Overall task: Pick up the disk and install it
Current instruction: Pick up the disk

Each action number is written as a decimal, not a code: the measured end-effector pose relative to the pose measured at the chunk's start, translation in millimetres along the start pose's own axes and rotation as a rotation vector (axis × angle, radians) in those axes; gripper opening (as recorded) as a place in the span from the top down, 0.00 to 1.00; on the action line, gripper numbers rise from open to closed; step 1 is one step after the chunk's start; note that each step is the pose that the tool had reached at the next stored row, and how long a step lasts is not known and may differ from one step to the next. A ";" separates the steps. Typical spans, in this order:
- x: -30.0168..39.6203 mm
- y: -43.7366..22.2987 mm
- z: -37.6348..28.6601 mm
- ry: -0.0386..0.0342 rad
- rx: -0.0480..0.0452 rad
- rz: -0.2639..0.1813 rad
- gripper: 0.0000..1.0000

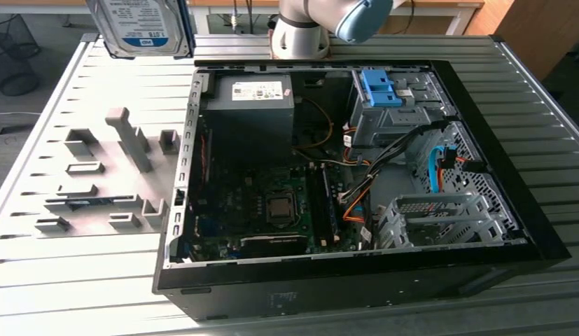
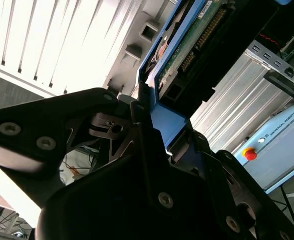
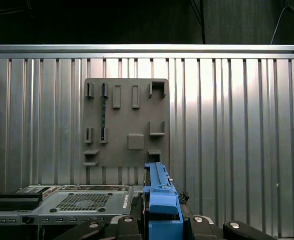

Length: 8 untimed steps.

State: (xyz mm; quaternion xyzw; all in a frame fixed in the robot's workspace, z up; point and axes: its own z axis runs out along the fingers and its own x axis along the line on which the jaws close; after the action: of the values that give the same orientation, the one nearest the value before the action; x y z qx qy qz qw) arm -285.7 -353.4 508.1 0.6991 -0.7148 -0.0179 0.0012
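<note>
we are seeing the flat silver-grey hard disk with blue plastic rails hanging above the ribbed metal desk, beside the open black computer case, our black end effector clamping its blue edge

A silver-grey rectangular hard drive with a white-and-blue label and blue side rails is hanging upright over the far corner of a ribbed metal table, at the exterior view's left. A grey plastic fixture plate is lying beside an open black computer case, which is showing its grey power supply box and blue plastic bracket.
</note>
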 end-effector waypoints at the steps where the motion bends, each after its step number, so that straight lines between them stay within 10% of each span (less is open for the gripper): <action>1: 0.0 -1.4 0.0 0.0000 0.0000 0.000 0.64; 8: -0.2 -10.0 -0.2 0.0000 0.0000 0.000 0.64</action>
State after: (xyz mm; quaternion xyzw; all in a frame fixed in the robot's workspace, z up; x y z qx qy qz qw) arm -275.7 -353.4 508.1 0.6991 -0.7148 -0.0179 0.0012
